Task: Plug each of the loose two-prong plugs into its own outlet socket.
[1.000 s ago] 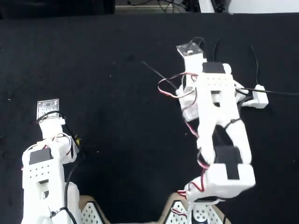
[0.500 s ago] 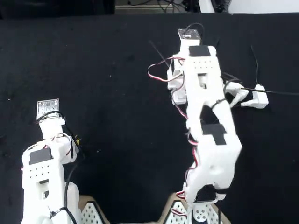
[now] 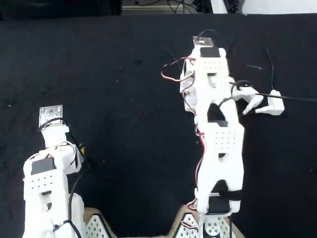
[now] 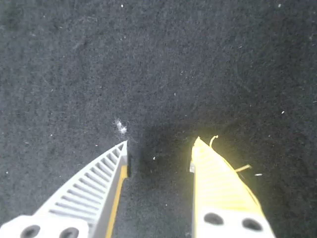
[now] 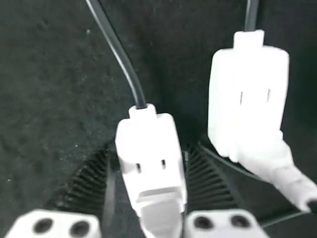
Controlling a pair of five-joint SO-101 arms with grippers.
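My right gripper [image 5: 148,163] is opening around a white plug [image 5: 148,148] with two slots on its face and a black cable [image 5: 116,54] running away from it. Right beside it lies a larger white outlet block [image 5: 247,94] with two slots, a white piece sticking out of its near end. From above, the right gripper [image 3: 247,101] sits just left of that outlet block [image 3: 275,102], far right on the table. My left gripper [image 4: 161,144] stands open over bare black cloth with nothing between its fingers; it shows at the lower left [image 3: 51,117].
A black cloth [image 3: 114,74] covers the table. Thin black cables [image 3: 270,64] run from the outlet block toward the far and right edges. Red and white servo wires [image 3: 173,74] loop off the right arm. The table's middle and left are bare cloth.
The right arm has straightened and stretched away from its base, and its gripper has moved farther out and slightly left. The left arm has not moved.
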